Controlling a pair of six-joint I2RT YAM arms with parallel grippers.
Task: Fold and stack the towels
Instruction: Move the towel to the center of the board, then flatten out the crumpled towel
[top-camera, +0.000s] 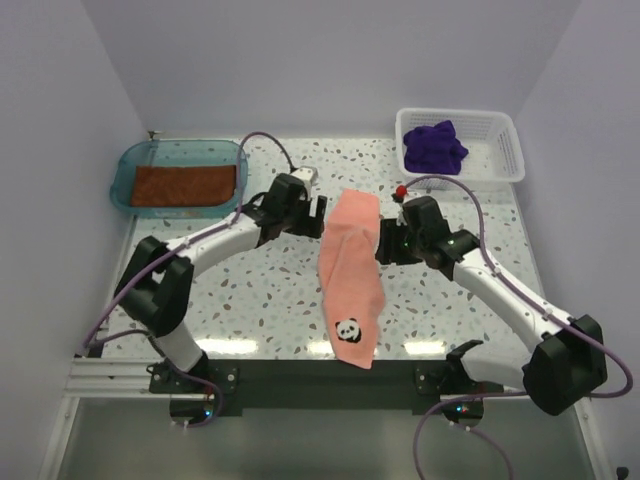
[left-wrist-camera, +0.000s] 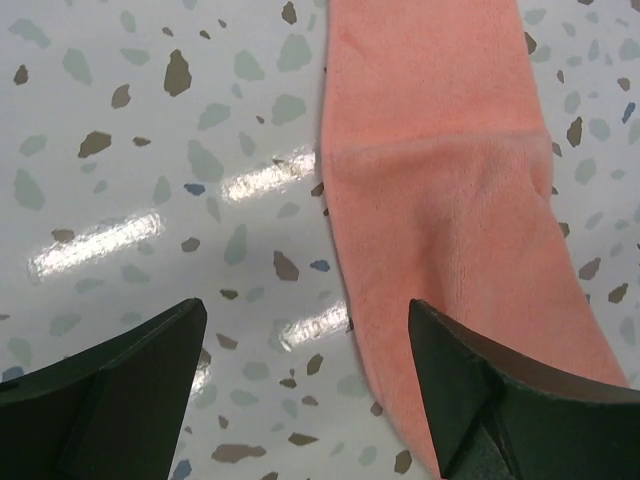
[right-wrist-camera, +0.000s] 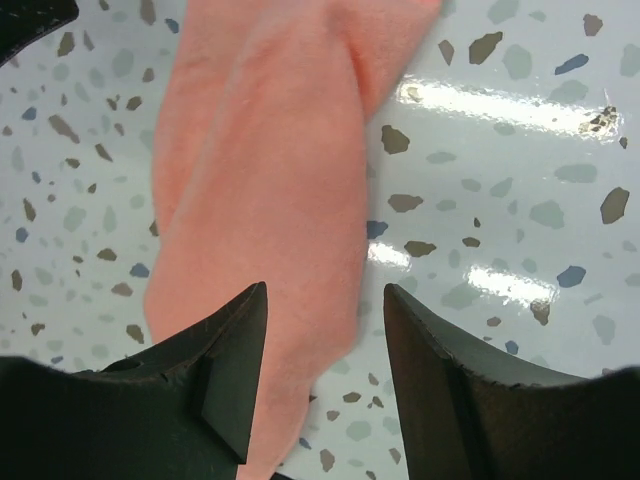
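Left hand (left-wrist-camera: 305, 310) and right hand (right-wrist-camera: 325, 295) both hang released over the salmon towel (top-camera: 352, 260). Its panda end (top-camera: 348, 328) seems to overhang our worktop (top-camera: 250, 300), so we could drag it off with one uneven tug.

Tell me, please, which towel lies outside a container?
The pink towel, on the table; the brown towel in the tray, the purple towel in the basket.

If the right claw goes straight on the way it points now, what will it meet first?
Probably the salmon pink towel, which lies just ahead of the right claw; depth is hard to judge.
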